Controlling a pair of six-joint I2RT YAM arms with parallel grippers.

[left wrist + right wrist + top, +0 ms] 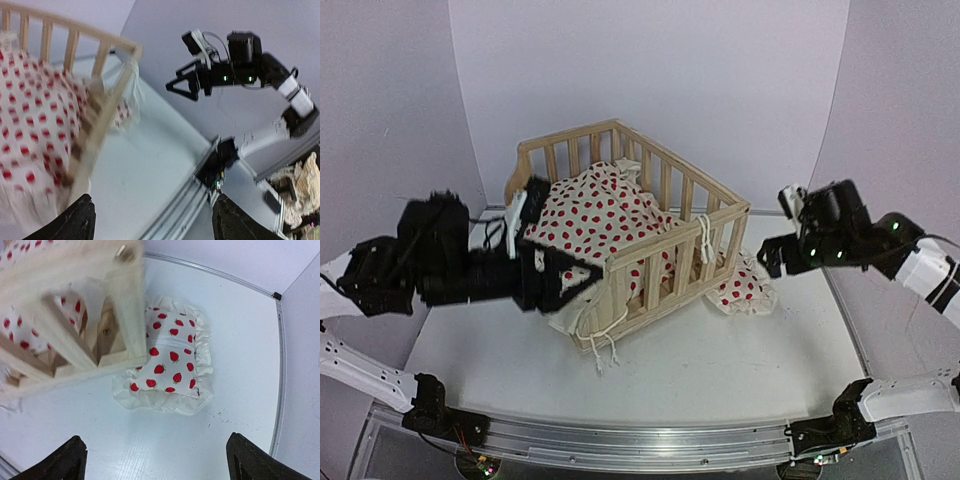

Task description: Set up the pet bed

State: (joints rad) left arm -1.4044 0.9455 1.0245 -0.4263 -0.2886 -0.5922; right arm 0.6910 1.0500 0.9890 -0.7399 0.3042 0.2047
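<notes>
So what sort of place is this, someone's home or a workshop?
Most likely a robotics lab test bench, not a home: a left arm and right arm sit on a metal rail at a white table, plain walls enclose it, and the pet bed looks like a prop.

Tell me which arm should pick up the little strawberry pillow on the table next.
Probably the right. The small ruffled white pillow with red spots lies at a corner of the light wooden bed frame, near the open right gripper. The left gripper is across the frame, at the big dotted cushion.
</notes>
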